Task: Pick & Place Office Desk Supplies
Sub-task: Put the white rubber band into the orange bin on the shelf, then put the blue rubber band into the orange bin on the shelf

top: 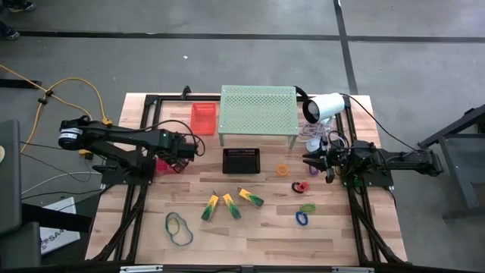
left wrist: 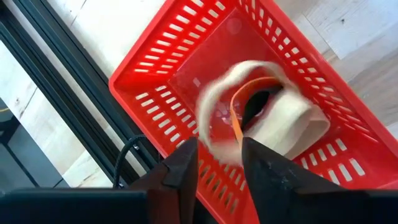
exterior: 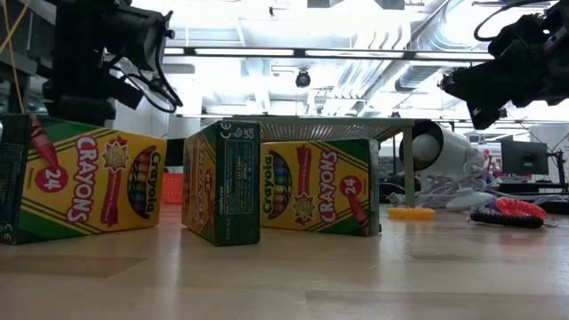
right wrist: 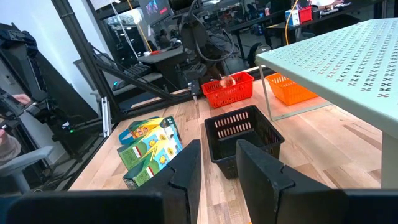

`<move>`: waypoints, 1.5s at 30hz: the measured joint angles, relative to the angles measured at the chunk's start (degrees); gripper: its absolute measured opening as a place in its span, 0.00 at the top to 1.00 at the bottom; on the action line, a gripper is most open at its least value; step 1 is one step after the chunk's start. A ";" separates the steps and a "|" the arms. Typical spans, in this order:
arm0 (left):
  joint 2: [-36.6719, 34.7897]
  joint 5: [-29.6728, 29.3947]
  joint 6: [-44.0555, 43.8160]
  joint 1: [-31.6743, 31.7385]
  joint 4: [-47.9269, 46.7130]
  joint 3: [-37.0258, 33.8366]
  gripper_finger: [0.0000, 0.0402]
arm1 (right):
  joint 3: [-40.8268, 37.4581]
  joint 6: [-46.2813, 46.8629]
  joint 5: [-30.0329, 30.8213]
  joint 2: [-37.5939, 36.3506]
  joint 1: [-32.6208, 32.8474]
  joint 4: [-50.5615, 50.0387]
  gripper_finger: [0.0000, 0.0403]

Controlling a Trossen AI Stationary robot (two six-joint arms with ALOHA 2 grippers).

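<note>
The step in hand appears to be the drop-off of one item. The left gripper (left wrist: 219, 146) hangs over the red basket (left wrist: 186, 68) at the left side of the table. Its fingers stand apart and hold nothing. Below them, inside the basket, is a pale roll with an orange core (left wrist: 280, 118), possibly a roll of tape. It is blurred, so I cannot say whether it is falling or already lies on the basket floor.

The right gripper (right wrist: 217, 162) waits at the right side of the table, beside the shelf leg. Its fingers are a little parted and empty, and they point toward the black basket (right wrist: 239, 134).

Many supplies lie on the bare table. The three crayon boxes (top: 231, 205) are near the middle, the rubber bands (top: 178, 227) are at the near left, and the orange loop (top: 282, 170), red loop (top: 299, 186), green loop (top: 307, 207) and blue loop (top: 301, 218) are on the right.

In my judgement, the left arm next needs to rise clear of the basket rim and go to the rubber bands or a crayon box. The loops are closer to the right arm.
</note>
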 joint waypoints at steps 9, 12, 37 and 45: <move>-1.34 0.00 0.06 0.00 0.33 0.00 0.67 | -0.01 0.00 0.00 0.00 0.00 0.00 0.78; -2.40 0.00 0.03 0.00 0.28 -0.01 0.67 | -0.01 0.00 0.01 -0.02 0.00 -0.01 0.78; -14.08 15.27 20.88 -20.34 15.63 0.02 0.67 | -0.01 0.00 -0.01 -0.01 0.00 -0.01 0.78; -14.05 15.00 32.01 -31.75 23.86 0.02 0.67 | -0.01 0.00 -0.01 -0.01 0.00 0.00 0.78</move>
